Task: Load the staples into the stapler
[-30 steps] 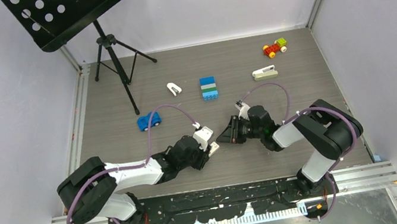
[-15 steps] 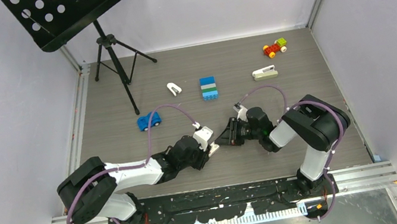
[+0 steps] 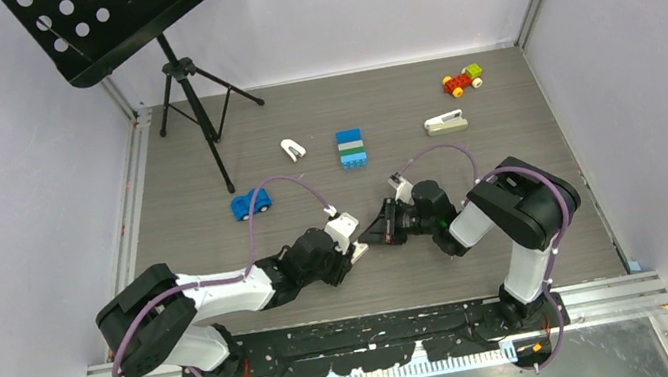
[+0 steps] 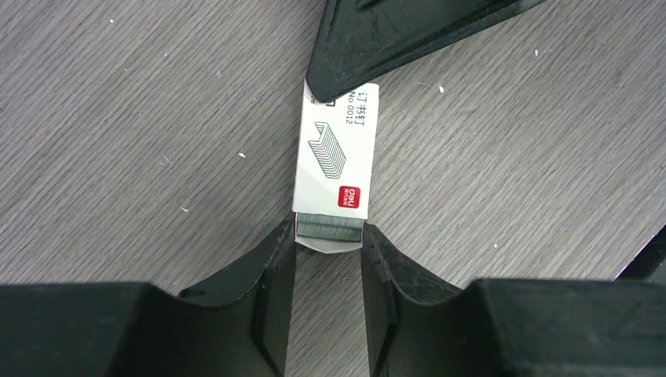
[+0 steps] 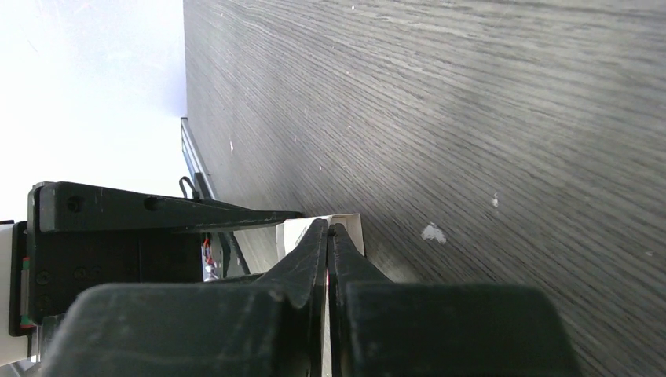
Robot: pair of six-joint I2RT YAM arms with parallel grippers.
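Note:
The staples (image 4: 330, 227) show as a grey strip at the near end of a small white box (image 4: 334, 145) with a red mark, lying low over the table. My left gripper (image 4: 328, 237) is shut on that near end, one fingertip on each side. My right gripper (image 5: 327, 228) meets it from the opposite side, jaws pressed together on the box's thin far edge (image 5: 349, 224). In the top view the two grippers (image 3: 357, 251) (image 3: 380, 232) touch tip to tip at the table's near middle. The stapler (image 3: 445, 123) lies far off at the back right, untouched.
A blue toy car (image 3: 250, 203) sits left of the grippers. A white clip-like piece (image 3: 292, 148) and a blue-green brick stack (image 3: 351, 148) lie behind them. A red-yellow toy car (image 3: 462, 80) is at the back right, a music stand (image 3: 180, 71) at the back left.
My right arm has slid left toward the left gripper, and its jaws have closed on the box's far end. The left arm has held still with the box.

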